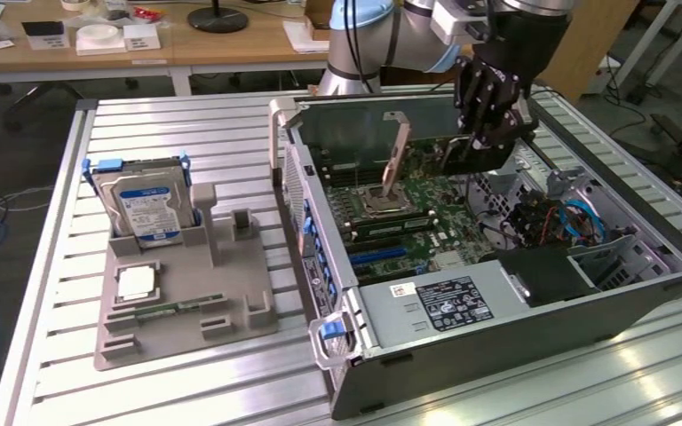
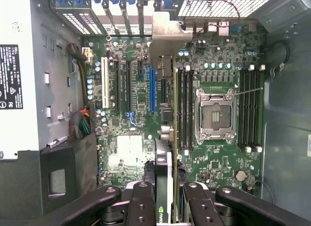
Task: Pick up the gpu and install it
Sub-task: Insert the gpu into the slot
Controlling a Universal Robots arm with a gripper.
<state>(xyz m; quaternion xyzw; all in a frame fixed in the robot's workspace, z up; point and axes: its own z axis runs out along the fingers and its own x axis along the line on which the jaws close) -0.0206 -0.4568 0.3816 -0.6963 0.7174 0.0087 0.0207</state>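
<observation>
- My pincer (image 2: 164,199) is closed on the gpu (image 2: 163,158), one finger against each flat face of the card. In the exterior view the pincer (image 1: 483,135) hangs above the open computer case (image 1: 673,266).
- The gpu (image 1: 474,158) is held on edge, and the wrist view sees it along its thin side. Its silver bracket (image 2: 167,36) is at the end away from my fingers.
- Under the card lies the motherboard (image 2: 126,90). The card runs between the long blue slot (image 2: 152,90) and the memory slots beside the processor socket (image 2: 214,114). I cannot tell whether its lower edge touches the board.
- The power supply (image 1: 460,302) sits at the case's near end in the exterior view, well apart from the card.
- The case lies on its side on the slatted metal counter (image 1: 175,124).
- Toward the exterior view's left, apart from the case, a grey holder (image 1: 187,328) rests on the counter.
- A hard drive (image 1: 139,209) with a blue label stands upright in the holder's far end.
</observation>
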